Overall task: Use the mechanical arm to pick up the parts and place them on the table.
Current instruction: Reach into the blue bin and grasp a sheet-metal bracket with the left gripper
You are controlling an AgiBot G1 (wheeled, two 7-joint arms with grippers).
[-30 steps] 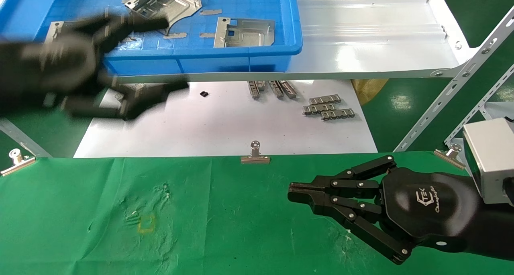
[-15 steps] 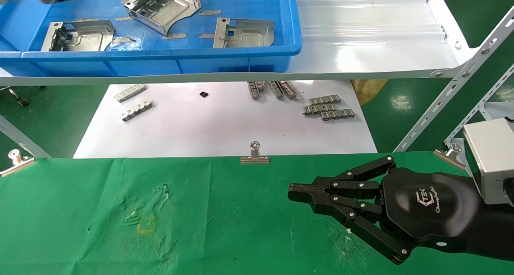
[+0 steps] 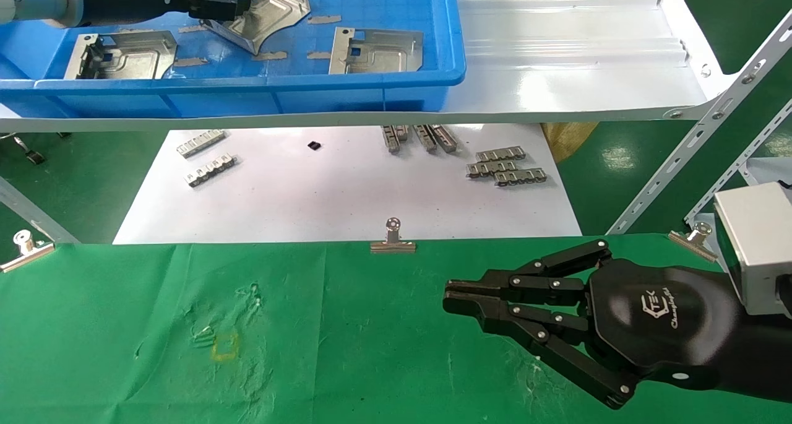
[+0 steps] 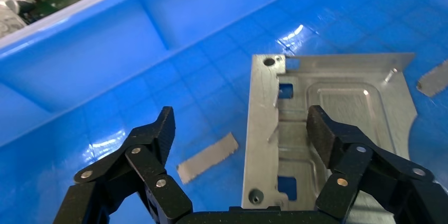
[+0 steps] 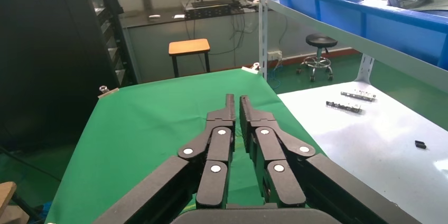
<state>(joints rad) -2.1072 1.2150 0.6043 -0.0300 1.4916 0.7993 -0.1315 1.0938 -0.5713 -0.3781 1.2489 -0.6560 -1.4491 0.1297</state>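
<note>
Three silvery plates lie in the blue tray [image 3: 247, 80]: a left one [image 3: 120, 56], a middle one [image 3: 272, 12] and a right one [image 3: 377, 49]. My left gripper [image 3: 219, 6] is open over the left edge of the middle plate, holding nothing. In the left wrist view [image 4: 240, 131] one finger [image 4: 319, 134] hangs over the plate [image 4: 343, 92] and the other [image 4: 164, 129] over the tray floor. My right gripper [image 3: 451, 293] is held high over the green table [image 3: 124, 325], its fingers almost together and empty; it also shows in the right wrist view [image 5: 236, 100].
The tray stands on a white shelf [image 3: 557, 52] with slotted metal legs at right. Below lies a white sheet [image 3: 346, 195] with small ribbed strips [image 3: 504, 167]. Binder clips [image 3: 392, 238] hold the cloth's far edge. Grey tape scraps [image 4: 207, 156] lie in the tray.
My left arm has swung from in front of the tray to over it, and its gripper now sits at the middle plate. The right fingertips have drawn slightly closer together.
</note>
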